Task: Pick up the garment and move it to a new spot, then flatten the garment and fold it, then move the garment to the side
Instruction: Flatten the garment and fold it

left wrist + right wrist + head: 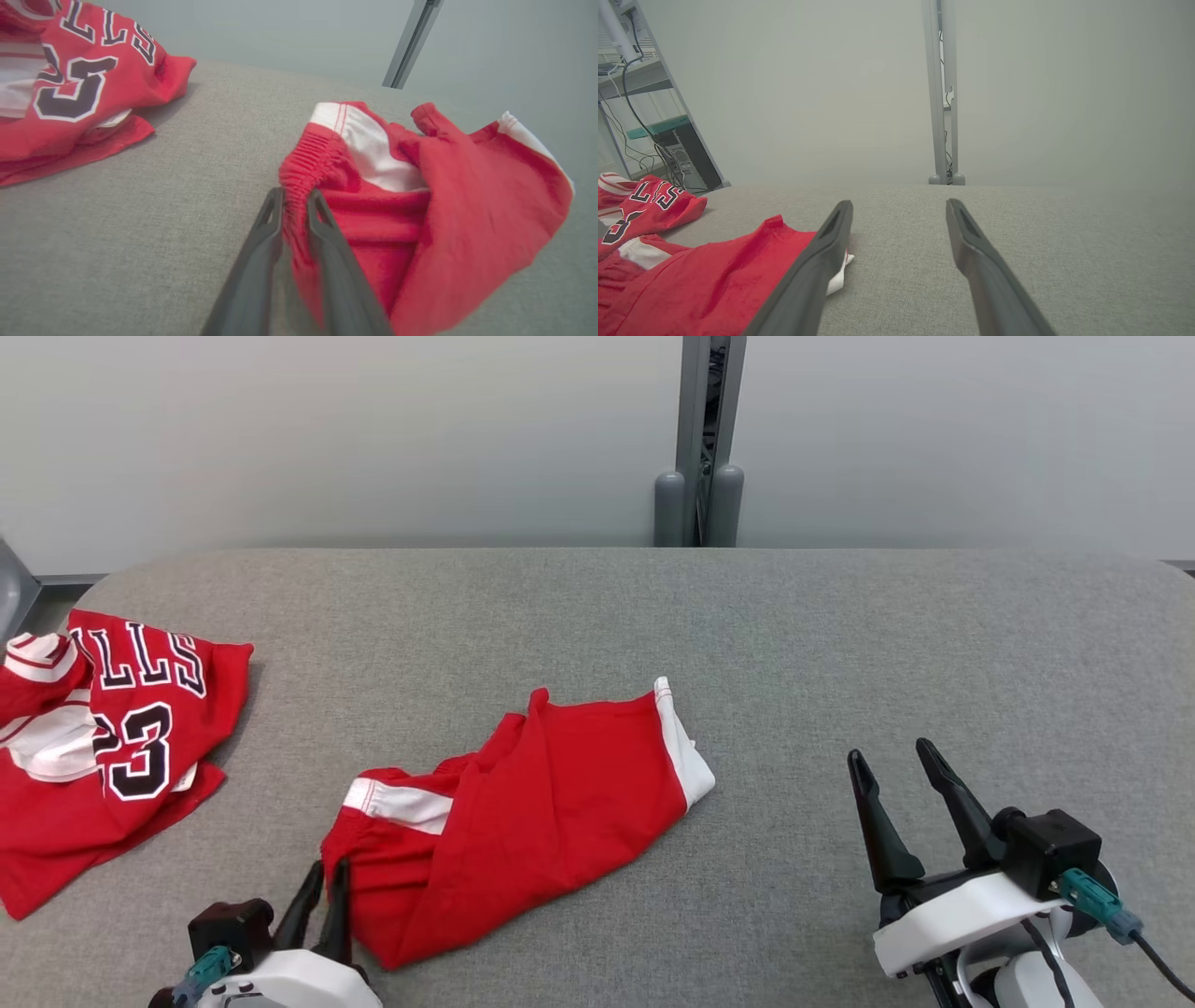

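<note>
Red shorts waistband pinched in left pincer.

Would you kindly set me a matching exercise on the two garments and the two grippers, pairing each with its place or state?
Things:
1. red shorts
2. number 23 jersey
3. left gripper
4. right gripper

Places or states:
A. open, holding nothing
B. crumpled at the left edge of the table
C. shut on an elastic waistband
D. bunched in the middle of the table

Pairs: 1-D, 2-B, 3-C, 4-A.
</note>
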Controlling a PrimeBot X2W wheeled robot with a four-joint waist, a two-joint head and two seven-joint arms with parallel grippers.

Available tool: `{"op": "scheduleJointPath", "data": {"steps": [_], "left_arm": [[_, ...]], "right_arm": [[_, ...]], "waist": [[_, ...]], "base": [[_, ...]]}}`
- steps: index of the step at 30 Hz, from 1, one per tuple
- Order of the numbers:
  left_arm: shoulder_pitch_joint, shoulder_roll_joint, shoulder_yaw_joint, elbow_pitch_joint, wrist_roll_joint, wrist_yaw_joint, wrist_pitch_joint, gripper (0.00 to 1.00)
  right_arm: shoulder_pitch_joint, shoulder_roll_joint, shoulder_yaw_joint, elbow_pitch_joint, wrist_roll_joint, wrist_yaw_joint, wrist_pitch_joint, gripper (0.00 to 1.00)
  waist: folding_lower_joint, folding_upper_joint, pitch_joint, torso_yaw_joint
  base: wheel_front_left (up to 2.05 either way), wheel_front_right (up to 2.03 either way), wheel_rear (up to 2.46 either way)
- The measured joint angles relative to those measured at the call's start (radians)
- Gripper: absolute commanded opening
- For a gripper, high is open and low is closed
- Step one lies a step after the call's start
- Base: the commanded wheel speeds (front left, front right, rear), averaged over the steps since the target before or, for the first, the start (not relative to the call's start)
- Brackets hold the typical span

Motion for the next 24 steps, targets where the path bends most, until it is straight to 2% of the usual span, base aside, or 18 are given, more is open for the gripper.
{"op": "scheduleJointPath", "data": {"steps": [10, 16, 24], "left_arm": [[0.016, -0.021, 0.073, -0.146, 0.095, -0.024, 0.0, 1.0], [0.005, -0.005, 0.051, -0.123, 0.134, -0.068, 0.0, 1.0], [-0.075, 0.05, 0.019, -0.002, 0.141, -0.093, 0.0, 1.0]], "right_arm": [[0.004, 0.0, -0.002, -0.002, 0.0, 0.0, 0.0, 1.0], [0.003, 0.001, 0.006, -0.002, 0.001, 0.0, 0.002, 1.0], [-0.005, -0.001, 0.011, 0.005, 0.006, 0.0, 0.01, 1.0]], "waist": [[0.0, 0.0, -0.015, 0.027], [0.0, 0.0, -0.008, 0.018], [0.0, 0.0, 0.01, -0.021]], "base": [[0.0, 0.0, 0.0], [0.0, 0.0, 0.0], [0.0, 0.0, 0.0]]}}
